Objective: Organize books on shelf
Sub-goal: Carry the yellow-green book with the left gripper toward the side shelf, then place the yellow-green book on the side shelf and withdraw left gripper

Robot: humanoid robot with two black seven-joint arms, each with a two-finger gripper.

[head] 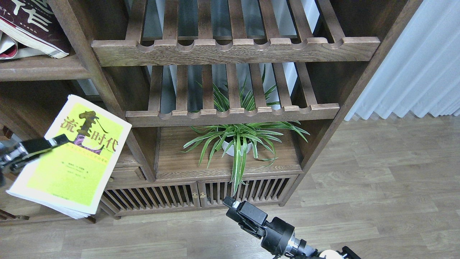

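The large yellow-and-white book [77,162] with the black title hangs tilted in the air at the left, in front of the bookcase's lower left bay. My left gripper [57,141] comes in from the left edge and is shut on its left side, one finger lying across the cover. The thick maroon book [34,23] with cream characters lies at the top left on the flat dark-brown shelf [43,69], over something white and red. My right gripper [233,205] is low in the middle, holding nothing; its dark fingers cannot be told apart.
Two slatted racks [233,50] with notched front rails fill the bookcase's middle. A potted spider plant [237,140] stands on the board below them, above slatted cabinet doors [172,196]. A white curtain [413,72] hangs at the right over wood flooring.
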